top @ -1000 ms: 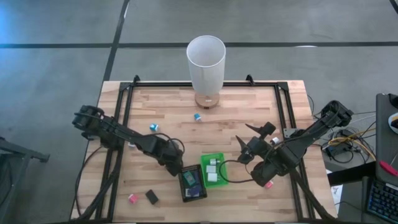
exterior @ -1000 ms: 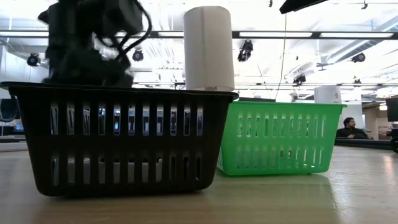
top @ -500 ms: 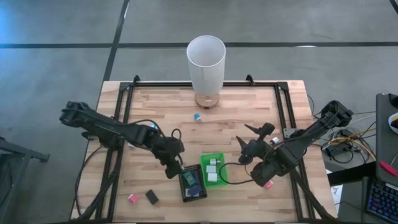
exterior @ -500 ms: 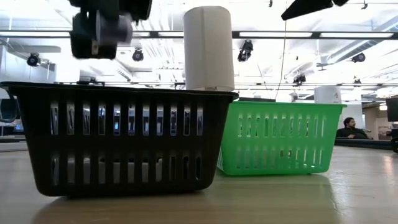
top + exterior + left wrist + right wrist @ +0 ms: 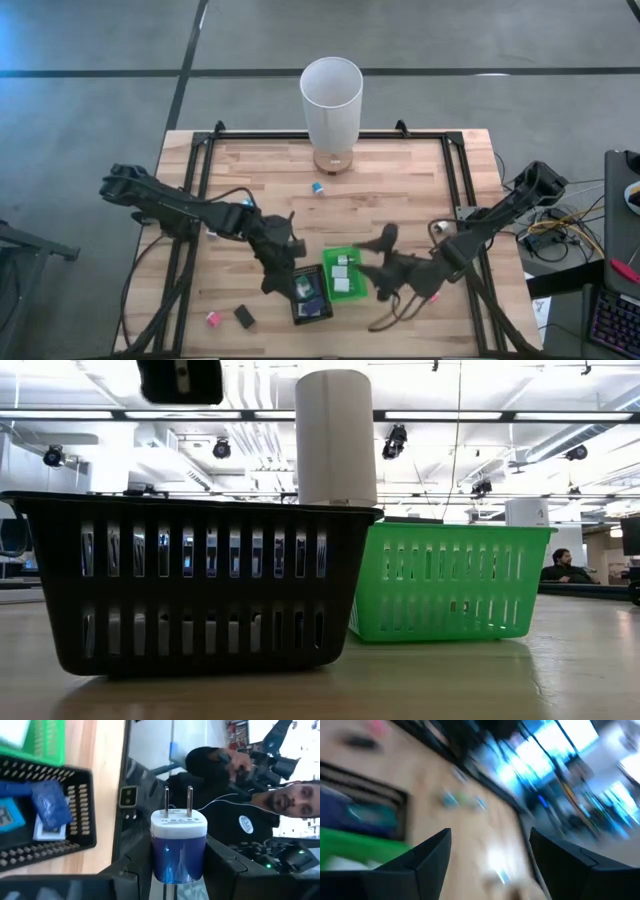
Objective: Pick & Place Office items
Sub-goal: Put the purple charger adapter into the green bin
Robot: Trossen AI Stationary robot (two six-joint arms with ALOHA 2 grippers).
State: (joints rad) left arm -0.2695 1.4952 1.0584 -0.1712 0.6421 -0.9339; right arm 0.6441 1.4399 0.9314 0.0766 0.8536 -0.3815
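Wooden table [image 5: 400, 190] in a black frame, seen from above. Left gripper [image 5: 272, 280]: poised just beside the black basket [image 5: 310, 297], on the side toward the table's left edge; its fingers [image 5: 125, 867] are clamped narrowly on a blue-and-white USB wall charger [image 5: 178, 847], prongs pointing away from the wrist. Right gripper [image 5: 372, 262]: over the right edge of the green basket [image 5: 343, 272], fingers [image 5: 427, 855] spread apart with nothing between them; its wrist view is motion-blurred. Black basket: near the middle of the table's front edge, holding blue and teal items [image 5: 50, 810] and a white one. Green basket: touching the black basket on its right side, holding white blocks [image 5: 342, 272]. In the low view the black basket [image 5: 190, 585] stands nearest and the green basket [image 5: 450, 580] behind and beside it. Loose office items: a small teal-and-white piece [image 5: 317, 187] near the back edge, in front of the cylinder; a pink block [image 5: 212, 318] and a black block [image 5: 244, 316] near the front-left corner; a pink piece [image 5: 432, 295] under the right arm near the front-right. Tall white cylinder [image 5: 331, 100]: upright at the middle of the back edge. A person [image 5: 250, 785] shows beyond the table in the left wrist view.
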